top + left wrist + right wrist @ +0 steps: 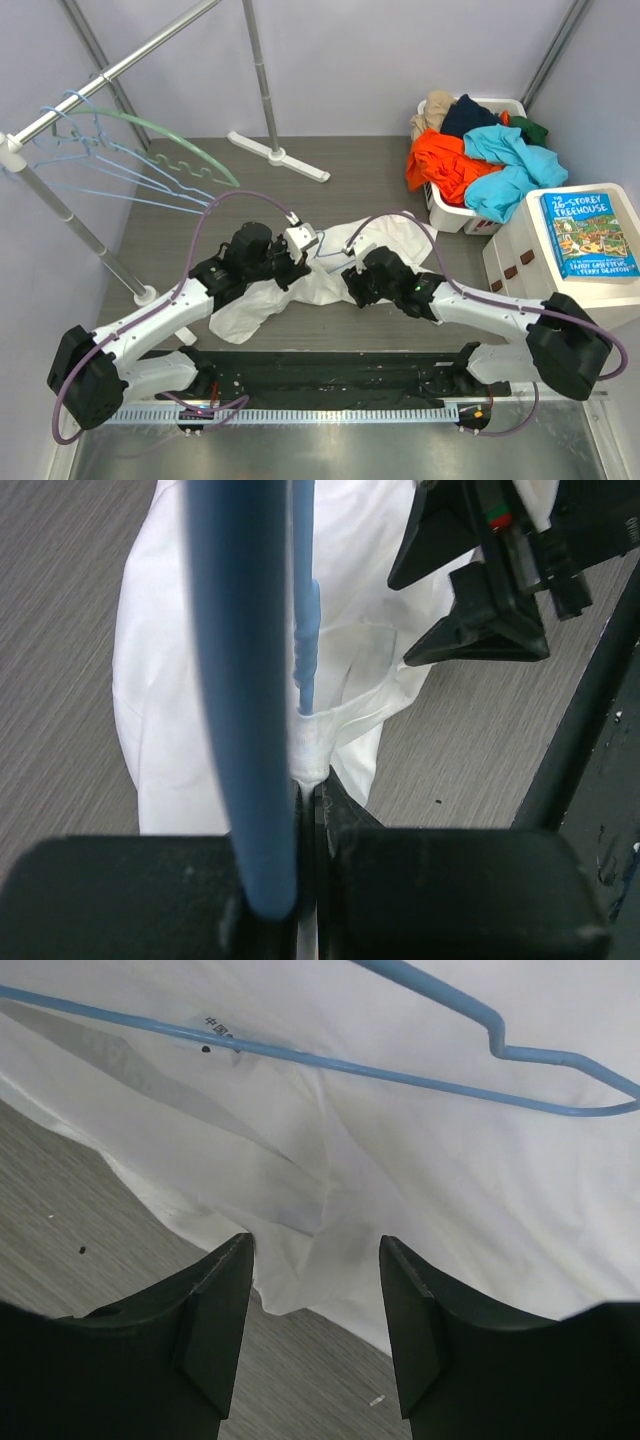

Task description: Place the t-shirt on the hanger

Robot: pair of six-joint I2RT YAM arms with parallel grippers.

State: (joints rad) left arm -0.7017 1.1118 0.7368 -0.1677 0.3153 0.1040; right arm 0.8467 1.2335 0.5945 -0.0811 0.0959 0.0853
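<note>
The white t-shirt [250, 305] lies crumpled on the grey table between my two arms. My left gripper [308, 252] is shut on a pinch of its fabric [312, 785]. The light-blue wire hanger [240, 680] runs close past the left finger, and its twisted neck drops into the cloth just ahead of the jaws. In the right wrist view the hanger [330, 1063] lies across the t-shirt [450, 1190]. My right gripper [315, 1260] stands open at the shirt's near edge, with cloth between the fingertips but not pinched. It sits right of the left gripper [350, 272].
A clothes rack [110, 70] at the back left carries several light-blue hangers and a pale-green one [185, 150]; its feet [280, 155] rest on the table. A white basket [455, 210] of orange and turquoise garments stands at the back right, beside a book [590, 235] on white drawers.
</note>
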